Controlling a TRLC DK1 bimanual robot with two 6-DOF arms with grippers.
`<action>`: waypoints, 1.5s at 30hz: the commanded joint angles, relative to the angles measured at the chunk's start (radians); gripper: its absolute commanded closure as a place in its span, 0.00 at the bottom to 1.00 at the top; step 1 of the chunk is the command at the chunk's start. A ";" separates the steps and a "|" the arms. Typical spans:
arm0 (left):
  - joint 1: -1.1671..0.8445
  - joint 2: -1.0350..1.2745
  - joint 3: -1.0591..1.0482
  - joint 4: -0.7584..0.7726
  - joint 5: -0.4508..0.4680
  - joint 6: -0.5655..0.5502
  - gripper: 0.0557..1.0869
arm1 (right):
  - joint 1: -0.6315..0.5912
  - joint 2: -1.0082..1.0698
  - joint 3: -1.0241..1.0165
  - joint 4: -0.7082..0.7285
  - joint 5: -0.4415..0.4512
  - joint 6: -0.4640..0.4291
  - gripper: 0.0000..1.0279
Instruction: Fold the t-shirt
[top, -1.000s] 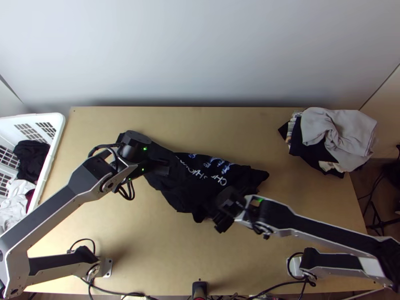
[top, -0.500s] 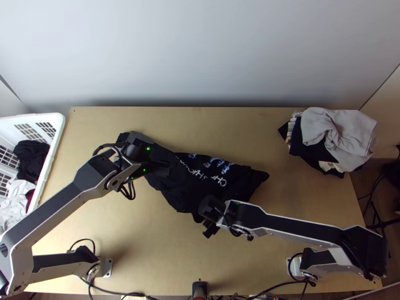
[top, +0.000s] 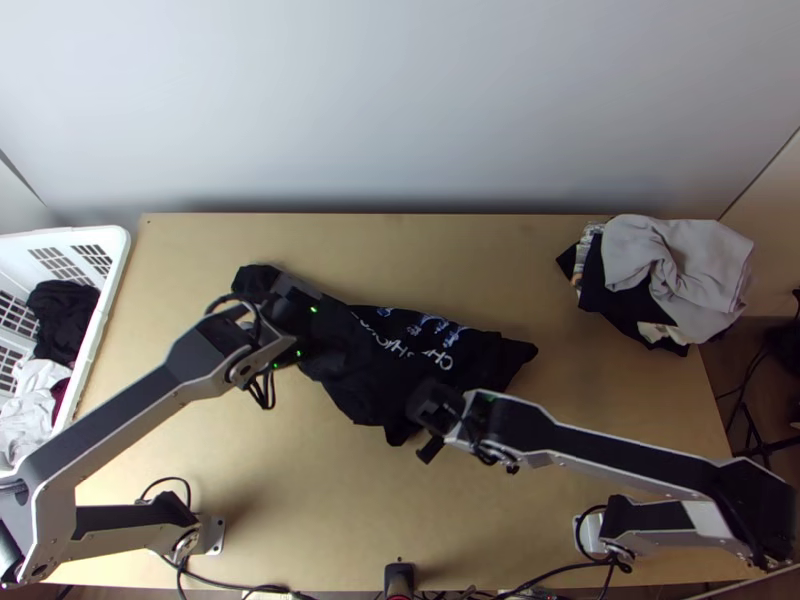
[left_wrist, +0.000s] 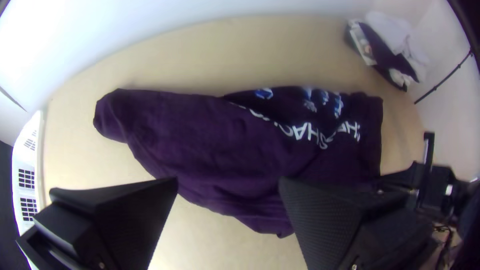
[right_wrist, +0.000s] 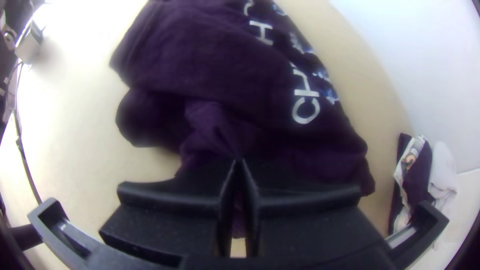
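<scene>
Slightly inward has moved the left arm's black gripper (top: 310, 338), spread above a loosely folded black cloth t-shirt (top: 400, 375) with white lettering. The right arm's black gripper (top: 424, 425) pinches a bunched fold.

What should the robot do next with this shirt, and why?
Probably lower the left gripper onto the black t-shirt and close it: its fingers stand apart over the cloth, while the right gripper is shut on a gathered bit.
</scene>
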 joint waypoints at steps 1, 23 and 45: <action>-0.098 0.027 -0.054 -0.045 0.044 0.035 0.05 | -0.063 -0.043 0.053 -0.060 0.012 -0.026 0.97; -0.239 0.189 -0.071 0.056 0.030 0.180 0.05 | -0.129 -0.032 0.139 -0.145 0.012 -0.033 0.97; -0.144 0.216 0.002 0.180 -0.154 0.229 0.96 | -0.175 -0.055 0.154 -0.203 0.013 -0.033 0.97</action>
